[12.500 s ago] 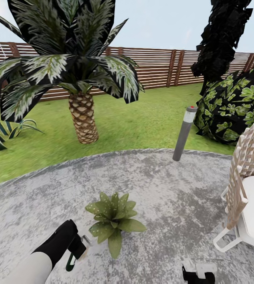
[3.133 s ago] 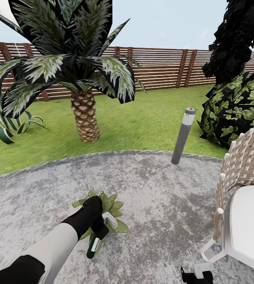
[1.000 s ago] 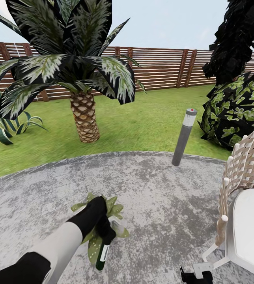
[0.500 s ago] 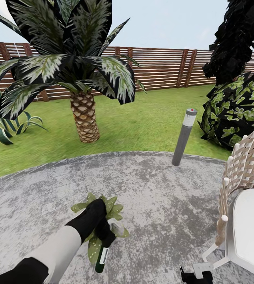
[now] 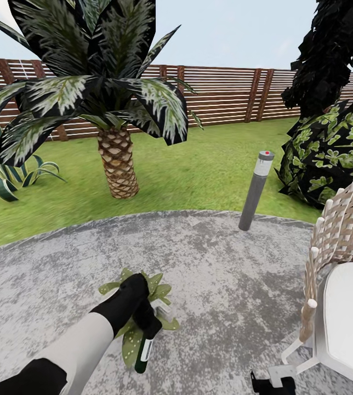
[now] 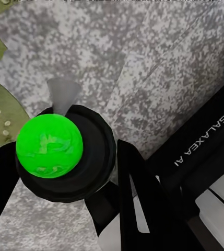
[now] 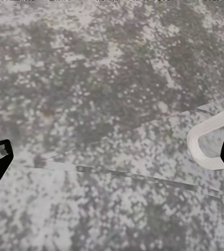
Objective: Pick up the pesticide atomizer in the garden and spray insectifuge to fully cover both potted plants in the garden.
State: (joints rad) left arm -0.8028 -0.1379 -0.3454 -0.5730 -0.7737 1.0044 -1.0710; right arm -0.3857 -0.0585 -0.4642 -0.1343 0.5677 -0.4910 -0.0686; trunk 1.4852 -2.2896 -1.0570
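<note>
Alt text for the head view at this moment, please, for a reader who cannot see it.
The left pincer holds the pesticide atomizer over a low speckled potted plant on the grey patio. Behind lie lawn, a palm, a grey bollard light and a slatted fence; a white chair stands at right.

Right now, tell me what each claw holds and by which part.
The left claw holds the atomizer near its upper end, over the plant. The right claw is open and holds nothing.

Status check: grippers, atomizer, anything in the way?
Left gripper shut on pesticide atomizer, held over the potted plant. Right gripper open above bare patio. White chair off to the right, not in the way.
</note>
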